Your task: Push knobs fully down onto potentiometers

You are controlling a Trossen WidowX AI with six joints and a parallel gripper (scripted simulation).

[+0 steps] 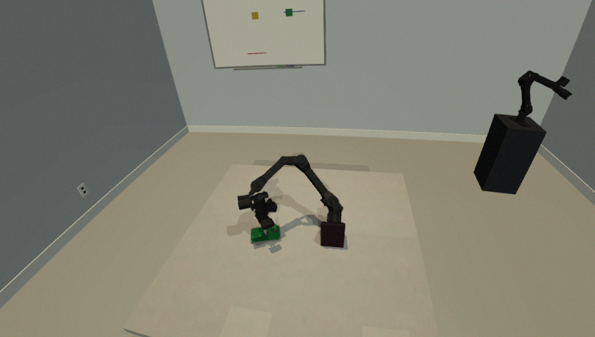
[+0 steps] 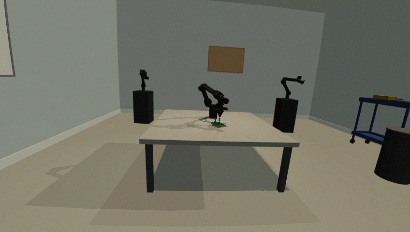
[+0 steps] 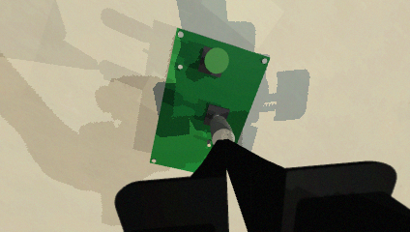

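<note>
The green circuit board [image 1: 255, 236] [image 2: 217, 124] [image 3: 237, 84] stands on the table. A round green knob [image 3: 217, 60] [image 2: 215, 119] sits over one dark potentiometer near the board's far end in the wrist view. A pale grey knob [image 3: 221, 134] [image 2: 219, 119] stands above the middle potentiometer [image 3: 216, 113], with the dark shaft column visible below its top. My gripper [image 3: 222, 145] [image 2: 220, 116] is shut and holds nothing. Its tips are right over the grey knob and hide part of its top; whether they touch it is not clear. Gaps beneath the green knob are hidden in the wrist view.
The arm's dark base [image 1: 332, 234] stands on the table [image 1: 309, 283] [image 2: 178, 135], to the right of the board in the top view. Arm shadows fall across the board and table. Other arms on black pedestals [image 1: 510, 154] [image 2: 142, 107], a blue cart [image 2: 371, 137] and a bin [image 2: 394, 156] are away from the table.
</note>
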